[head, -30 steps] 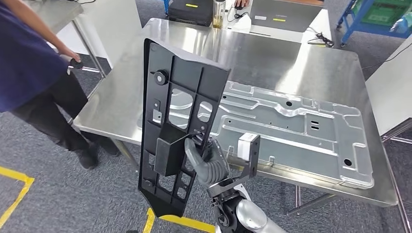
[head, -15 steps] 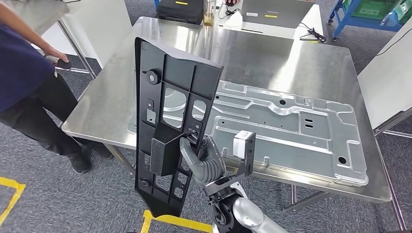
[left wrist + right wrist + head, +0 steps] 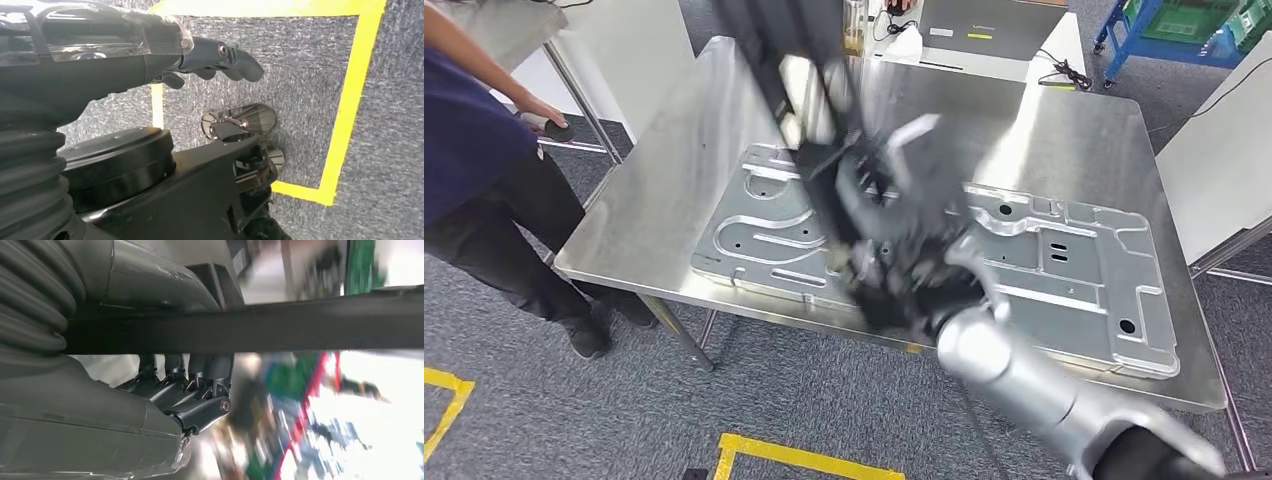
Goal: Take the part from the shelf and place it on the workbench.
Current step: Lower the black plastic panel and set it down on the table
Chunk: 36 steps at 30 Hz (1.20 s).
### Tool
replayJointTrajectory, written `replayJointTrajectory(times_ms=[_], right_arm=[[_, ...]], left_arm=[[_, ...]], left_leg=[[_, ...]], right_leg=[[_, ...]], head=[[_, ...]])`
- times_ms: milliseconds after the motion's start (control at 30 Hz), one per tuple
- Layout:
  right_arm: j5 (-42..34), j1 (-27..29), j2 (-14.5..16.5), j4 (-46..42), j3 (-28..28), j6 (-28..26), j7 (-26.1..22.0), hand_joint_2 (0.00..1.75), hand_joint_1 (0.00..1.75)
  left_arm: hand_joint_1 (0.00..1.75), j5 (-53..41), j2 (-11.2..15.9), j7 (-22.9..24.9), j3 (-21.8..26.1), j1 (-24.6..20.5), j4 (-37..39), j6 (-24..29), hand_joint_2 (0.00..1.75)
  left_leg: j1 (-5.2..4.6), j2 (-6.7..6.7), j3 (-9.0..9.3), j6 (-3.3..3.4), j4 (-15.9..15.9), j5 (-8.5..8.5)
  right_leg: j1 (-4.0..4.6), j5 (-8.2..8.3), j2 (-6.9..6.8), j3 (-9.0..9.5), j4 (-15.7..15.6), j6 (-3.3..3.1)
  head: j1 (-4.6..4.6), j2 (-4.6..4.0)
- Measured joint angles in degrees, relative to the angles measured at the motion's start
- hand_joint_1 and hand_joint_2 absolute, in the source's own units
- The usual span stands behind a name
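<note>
The black plastic part [image 3: 789,80], long and ribbed with cut-outs, shows blurred above the steel workbench [image 3: 664,190], running from my hand up past the picture's top edge. My right hand [image 3: 874,205] grips it over the silver stamped panel [image 3: 1064,265] that lies on the bench. In the right wrist view the part [image 3: 260,330] crosses as a dark bar with my right hand's fingers [image 3: 192,387] curled under it. My left hand [image 3: 215,52] hangs over the carpet, its fingers loosely bent and holding nothing.
A person [image 3: 474,160] in a dark blue top stands at the bench's left side. White tables flank the bench on the left and right. A blue cart [image 3: 1199,30] is at the back right. Yellow tape [image 3: 804,458] marks the carpet in front.
My right arm has swung forward and up, carrying the black part from in front of the bench's near edge to above the silver panel. The picture of it is now motion-blurred.
</note>
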Motion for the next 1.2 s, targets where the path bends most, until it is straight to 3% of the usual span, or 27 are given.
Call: replayJointTrajectory(times_ms=[133,333,633,1200], right_arm=[[9.0,-11.1,-6.6,-2.1,-4.1,-0.5,10.1,1.75,1.75],[13.8,-16.8,-12.0,-5.0,-7.6,-0.6,12.2,1.75,1.75],[14.4,-17.4,-14.6,-7.0,-9.3,-0.6,12.2,1.75,1.75],[14.4,-17.5,-15.6,-7.9,-9.5,-0.6,12.2,1.75,1.75]], left_arm=[[0.00,-1.0,0.1,1.0,0.0,-0.2,0.0,-0.2,1.75],[0.00,-1.4,0.2,1.1,0.0,-0.5,0.0,-0.3,1.75],[0.00,-1.5,0.2,1.1,0.0,-0.6,0.0,-0.4,1.75],[0.00,-1.5,0.2,1.1,-0.1,-1.0,0.0,-0.4,1.75]], left_leg=[[-0.07,-0.52,-0.05,0.07,0.0,0.04],[-0.07,-1.01,-0.13,0.07,0.0,0.04],[-0.06,-0.84,-0.14,0.08,0.0,0.04],[-0.07,-0.12,-0.12,0.16,0.0,0.02]], right_leg=[[-0.08,0.00,-0.25,0.03,0.0,0.02],[-0.08,-0.06,-0.59,0.06,-0.1,0.08],[-0.08,-0.08,-0.65,0.06,-0.1,0.13],[-0.08,-0.06,-0.31,0.04,-0.1,0.14]], head=[[0.01,0.00],[-0.01,0.00],[-0.04,0.00],[-0.05,0.00]])
